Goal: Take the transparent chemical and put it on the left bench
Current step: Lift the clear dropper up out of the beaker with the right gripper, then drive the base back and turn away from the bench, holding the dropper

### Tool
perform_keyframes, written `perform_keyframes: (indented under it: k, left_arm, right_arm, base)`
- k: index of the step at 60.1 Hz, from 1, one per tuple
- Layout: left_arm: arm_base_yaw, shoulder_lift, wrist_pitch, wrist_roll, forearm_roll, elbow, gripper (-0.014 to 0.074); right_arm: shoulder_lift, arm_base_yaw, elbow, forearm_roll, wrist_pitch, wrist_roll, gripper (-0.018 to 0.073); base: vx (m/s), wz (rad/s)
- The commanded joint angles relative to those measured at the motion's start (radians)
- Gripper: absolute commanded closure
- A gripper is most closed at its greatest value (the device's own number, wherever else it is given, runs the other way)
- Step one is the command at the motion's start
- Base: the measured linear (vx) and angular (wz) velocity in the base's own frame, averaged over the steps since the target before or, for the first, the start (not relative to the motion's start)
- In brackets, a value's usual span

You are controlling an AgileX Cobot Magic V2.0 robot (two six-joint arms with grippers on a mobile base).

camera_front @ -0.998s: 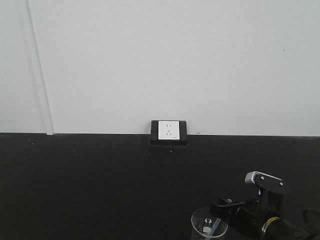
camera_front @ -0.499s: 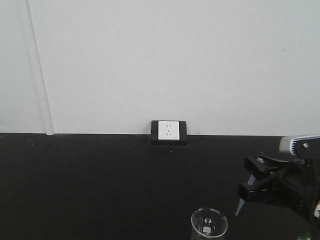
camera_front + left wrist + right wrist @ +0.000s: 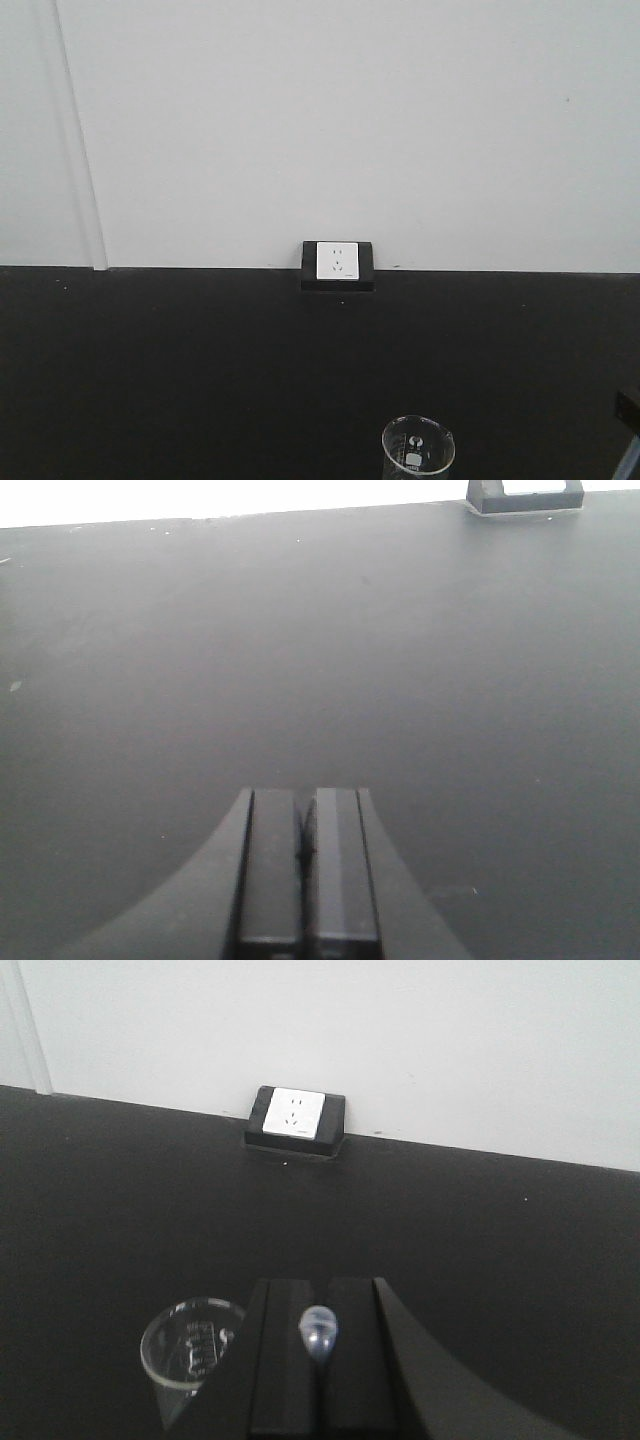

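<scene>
Right wrist view: the right gripper (image 3: 320, 1295) pinches the clear pipette (image 3: 318, 1330) between nearly shut fingers. Its bulb end faces the camera and its long axis runs down between them (stem hidden), above the black counter (image 3: 500, 1240) near a beaker (image 3: 190, 1355). The left gripper (image 3: 305, 800) is closed on nothing.

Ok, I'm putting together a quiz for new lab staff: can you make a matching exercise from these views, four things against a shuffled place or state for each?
1 transparent chemical
2 beaker
3 wall socket
4 left gripper

A at the foot of the white wall
B shut, holding nothing
C gripped in the fingers of the right gripper
D upright on the black counter

Pairs: 1-C, 2-D, 3-A, 4-B
</scene>
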Motion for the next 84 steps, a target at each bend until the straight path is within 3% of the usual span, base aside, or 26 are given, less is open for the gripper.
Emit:
perform_keyframes:
  k: [1, 17, 84]
  left_arm:
    - [-0.002, -0.019, -0.078, -0.008, -0.001, 0.016, 0.06]
    - [-0.002, -0.019, -0.078, -0.008, -0.001, 0.016, 0.06]
    - [-0.002, -0.019, -0.078, -0.008, -0.001, 0.016, 0.06]
  right_arm:
    - [-0.075, -0.002, 0.038, -0.016, -0.088, -0.007, 0.0561]
    - [-0.197, -0.002, 0.105, -0.092, -0.076, -0.008, 0.0561]
    - [-0.205, -0.002, 0.105, -0.09, -0.073, -0.007, 0.0561]
  base:
    - [0.0, 0.0]
    - [0.0, 0.0]
    - [-0.01, 0.0]
